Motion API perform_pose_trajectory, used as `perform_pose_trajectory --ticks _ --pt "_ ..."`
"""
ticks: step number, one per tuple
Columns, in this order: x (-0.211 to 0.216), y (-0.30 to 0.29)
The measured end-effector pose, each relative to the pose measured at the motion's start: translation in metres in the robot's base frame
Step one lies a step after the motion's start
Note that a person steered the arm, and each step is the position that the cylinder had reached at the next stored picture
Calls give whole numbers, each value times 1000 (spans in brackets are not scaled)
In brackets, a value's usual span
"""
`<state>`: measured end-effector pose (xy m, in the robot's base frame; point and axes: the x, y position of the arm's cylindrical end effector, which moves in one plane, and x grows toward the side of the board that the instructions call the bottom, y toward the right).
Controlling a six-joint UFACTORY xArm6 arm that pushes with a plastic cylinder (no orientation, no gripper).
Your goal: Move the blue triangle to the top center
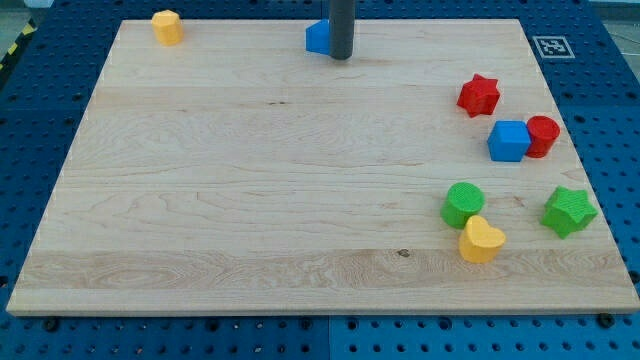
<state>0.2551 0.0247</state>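
My tip [341, 57], the dark rod tool's lower end, has no jaws to spread or press; it sits at the top centre of the pale wooden worktop [250, 200]. Touching its left side is the blue plastic triangle [317, 37], partly hidden behind the rod, only a small bright blue wedge showing. Far to the tool's left waits a yellow block [167, 27].

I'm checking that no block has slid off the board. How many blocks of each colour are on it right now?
Yellow: 2, top-left block and heart
Blue: 2, triangle beside my tip, and cube
Red: 2, star and cylinder
Green: 2, cylinder and star
Total: 8
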Motion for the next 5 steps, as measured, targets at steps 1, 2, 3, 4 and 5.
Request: perform_pose_trajectory --ticks 1,2,3,4,5 --pt "-10 -8" --pt "-10 -9" --pt "-3 36" --pt "37 64" --pt "74 64"
